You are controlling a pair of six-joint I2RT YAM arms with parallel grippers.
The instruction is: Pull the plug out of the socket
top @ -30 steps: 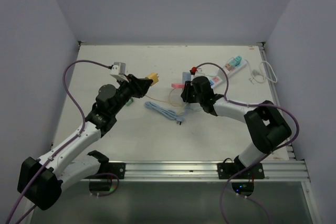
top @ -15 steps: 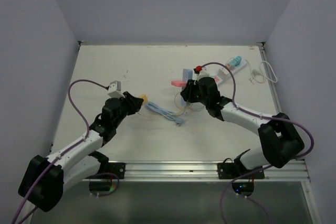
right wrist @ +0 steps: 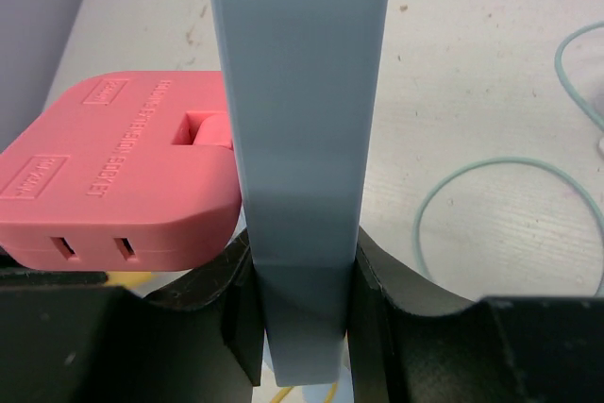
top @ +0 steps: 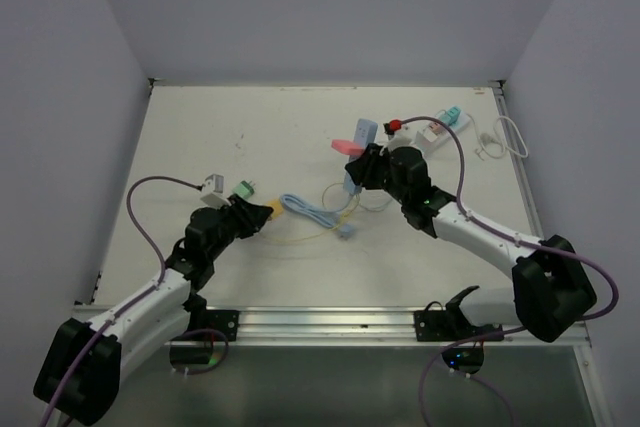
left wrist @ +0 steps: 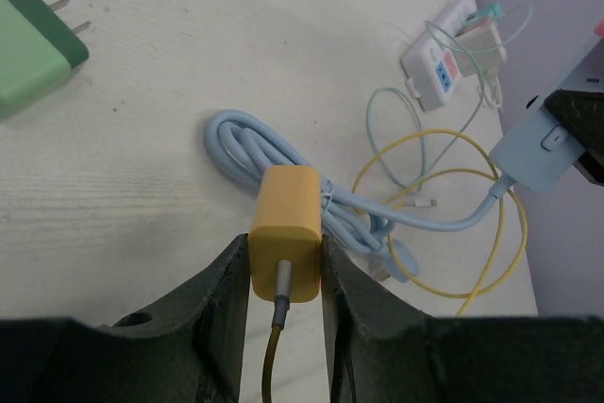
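A yellow plug (left wrist: 285, 228) with a yellow cable sits between the fingers of my left gripper (left wrist: 285, 254), which is shut on it. Seen from the top view, this plug (top: 272, 209) is low over the table at the near left, apart from the socket. The socket is a long light-blue strip (right wrist: 302, 92) with a pink adapter (right wrist: 123, 176) on its side. My right gripper (right wrist: 302, 261) is shut on its lower end. From above, the strip (top: 361, 140) stands tilted up over the middle of the table in the right gripper (top: 364, 172).
A green charger (top: 243, 189) lies just beyond the left gripper. A coiled light-blue cable (top: 312, 212) and yellow cable loops (left wrist: 477, 233) lie between the arms. A white power strip (top: 441, 127) and a white cord (top: 506, 135) lie at the far right.
My left gripper has drawn back toward the near left with the yellow plug. The right gripper has shifted right and tipped the blue strip up. The green charger has come into view.
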